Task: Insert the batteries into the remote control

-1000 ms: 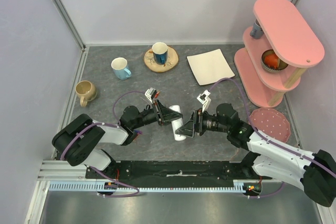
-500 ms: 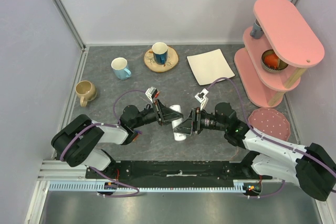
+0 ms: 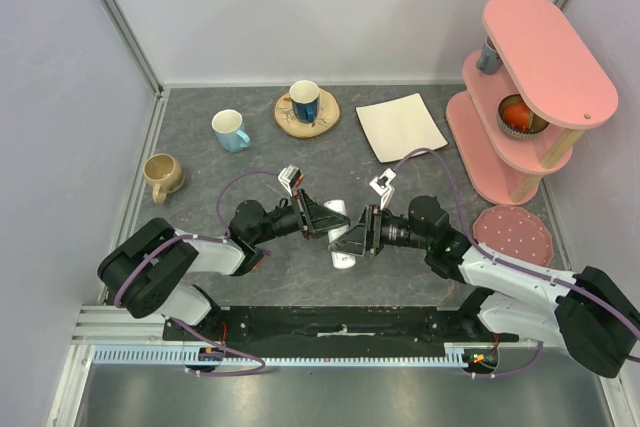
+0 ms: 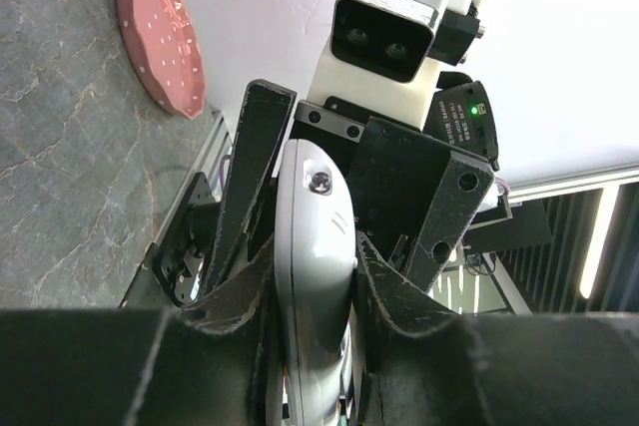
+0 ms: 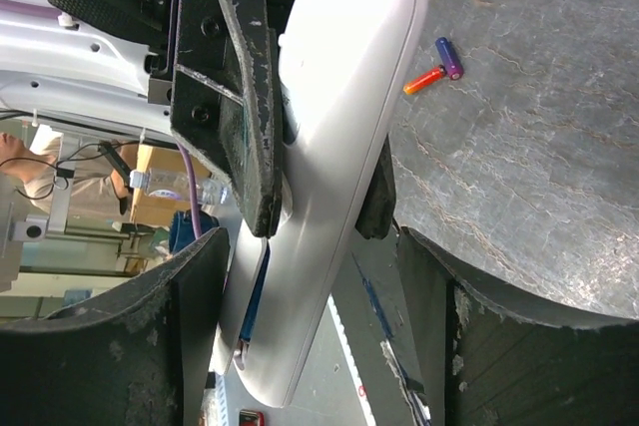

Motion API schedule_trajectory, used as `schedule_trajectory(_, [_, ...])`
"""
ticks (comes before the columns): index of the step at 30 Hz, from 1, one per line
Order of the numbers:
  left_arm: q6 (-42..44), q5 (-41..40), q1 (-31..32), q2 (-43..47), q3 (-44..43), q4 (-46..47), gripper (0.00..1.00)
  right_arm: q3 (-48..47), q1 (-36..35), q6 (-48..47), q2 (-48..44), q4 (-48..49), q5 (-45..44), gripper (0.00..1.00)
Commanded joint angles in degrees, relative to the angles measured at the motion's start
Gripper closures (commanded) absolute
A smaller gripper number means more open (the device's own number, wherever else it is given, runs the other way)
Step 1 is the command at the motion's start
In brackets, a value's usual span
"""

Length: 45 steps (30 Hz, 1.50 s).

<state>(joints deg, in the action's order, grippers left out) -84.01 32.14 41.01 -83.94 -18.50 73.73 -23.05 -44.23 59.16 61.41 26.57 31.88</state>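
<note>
Left pincer is clenched on the remote control. Right pincer is released, its jaws straddling the same remote control with a gap on one side only. Batteries lie on the grey counter beyond the remote control, apart from it.

Colours: remote control white; red-orange battery, blue-purple battery. table grey, marble-veined. disc pink with pale dots – shelf plain pink. light-blue mug, tan mug.
</note>
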Motion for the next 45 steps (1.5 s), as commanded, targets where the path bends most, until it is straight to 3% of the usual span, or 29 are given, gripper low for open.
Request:
schedule_trajectory(1, [-1.3,1.6,0.9,1.8,-2.6,21.7,0.98,1.7,0.4,1.6,1.1,4.5,-0.1,0.26])
schedule_trajectory(19, [-0.7,0.7,2.8,0.8,-3.0,21.6,0.98,0.3,0.4,3.2,5.6,8.4,-0.1,0.26])
schedule_trajectory(24, [0.0,0.2,2.9,-0.9,-2.0,21.7,0.98,-1.6,0.3,3.6,4.7,6.6,-0.1,0.2])
schedule_trajectory(36, [0.7,-0.6,2.8,-3.2,-2.2,21.6,0.98,-6.0,0.4,0.2,-2.9,-5.0,0.3,0.15])
schedule_trajectory(45, [-0.1,-0.1,2.1,-2.0,-3.6,21.6,0.98,-0.7,0.4,-0.1,-9.8,-7.9,0.7,0.15])
